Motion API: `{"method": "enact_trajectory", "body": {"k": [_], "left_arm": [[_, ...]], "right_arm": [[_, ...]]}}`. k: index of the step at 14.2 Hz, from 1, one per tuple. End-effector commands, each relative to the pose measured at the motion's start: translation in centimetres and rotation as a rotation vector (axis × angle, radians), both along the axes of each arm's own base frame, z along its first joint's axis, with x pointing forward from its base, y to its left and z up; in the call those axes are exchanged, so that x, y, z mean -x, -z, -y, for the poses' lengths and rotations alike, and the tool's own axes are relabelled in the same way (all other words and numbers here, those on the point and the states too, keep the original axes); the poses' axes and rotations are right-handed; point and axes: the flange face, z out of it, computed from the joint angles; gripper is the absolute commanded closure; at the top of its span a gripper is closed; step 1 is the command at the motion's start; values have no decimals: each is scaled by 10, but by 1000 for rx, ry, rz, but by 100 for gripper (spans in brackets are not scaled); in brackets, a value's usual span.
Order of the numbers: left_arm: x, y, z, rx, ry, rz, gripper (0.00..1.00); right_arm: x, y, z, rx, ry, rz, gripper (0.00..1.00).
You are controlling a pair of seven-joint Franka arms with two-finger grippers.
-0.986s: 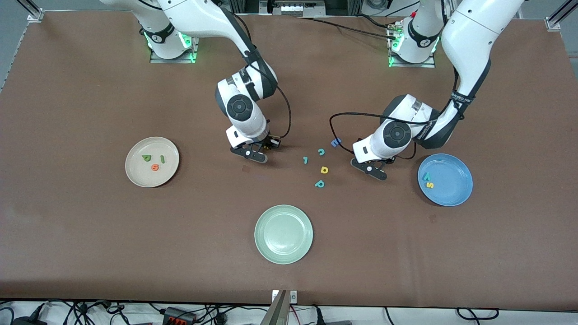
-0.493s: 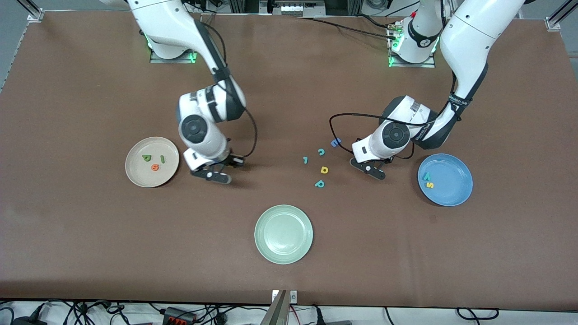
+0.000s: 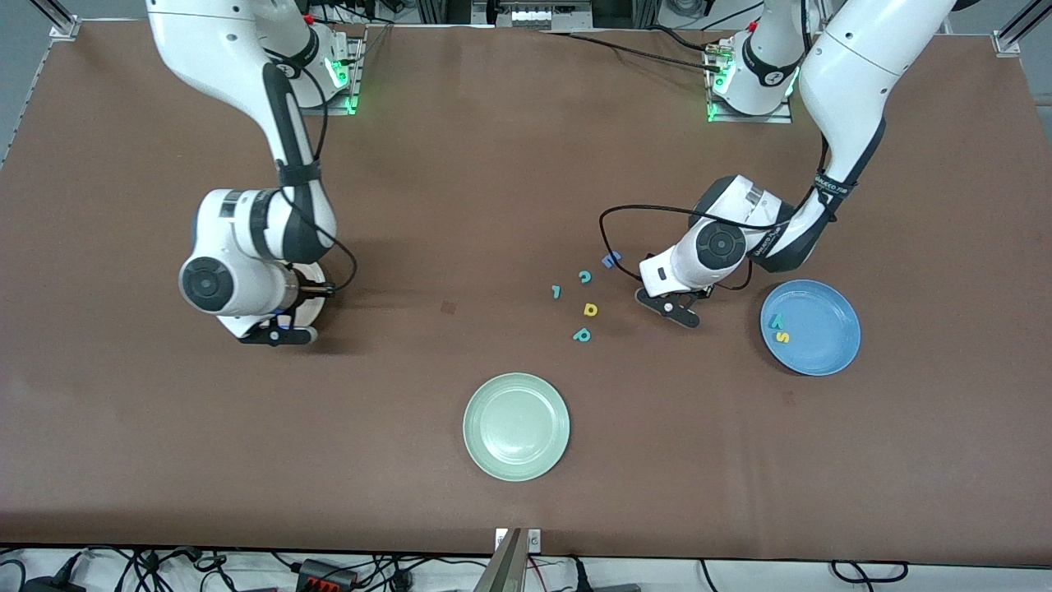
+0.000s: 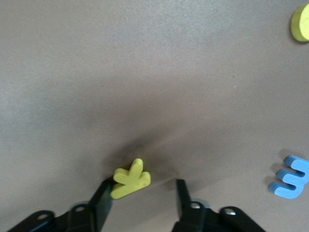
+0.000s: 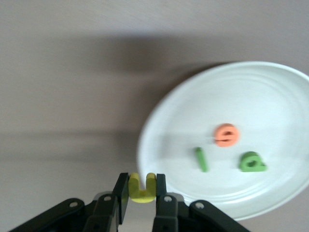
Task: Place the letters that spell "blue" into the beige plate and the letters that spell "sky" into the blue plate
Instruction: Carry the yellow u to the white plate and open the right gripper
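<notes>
Nearest the front camera on the brown desk (image 3: 740, 460) lies a pale green plate (image 3: 516, 427), and farther back the blue plate (image 3: 810, 327) toward the left arm's end carries the teal y (image 3: 775, 322) and yellow s (image 3: 783, 337). The left pincer (image 4: 145, 195) is down at the desk beside that plate, jaws parted around the yellow k (image 4: 130, 179), which touches one finger only. The right pincer (image 5: 142, 189) is clamped on the yellow u (image 5: 142, 187) over the rim of the beige plate (image 5: 270, 96), where the orange e (image 5: 226, 135), green l (image 5: 201, 159) and green b (image 5: 252, 162) lie.
</notes>
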Motion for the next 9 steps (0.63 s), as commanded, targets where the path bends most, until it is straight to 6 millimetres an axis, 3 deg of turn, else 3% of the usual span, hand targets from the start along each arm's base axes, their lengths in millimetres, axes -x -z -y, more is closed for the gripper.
{"method": "enact_trajectory", "body": {"k": [1,3,6,9], "left_arm": [[1,2,-1,6,2,6,45],[1,2,-2,7,2,6,48],[0,2,-4,7,-1,6,59],[0,2,-4,7,0,6,62]], "right_arm": [[8,14,33,-29,-25,-43,77],[8,21,36,-28,-23,-49,77],[9,22,33,-35,-20,-54,77],[10,28,26,-31,-23,-56,77]]}}
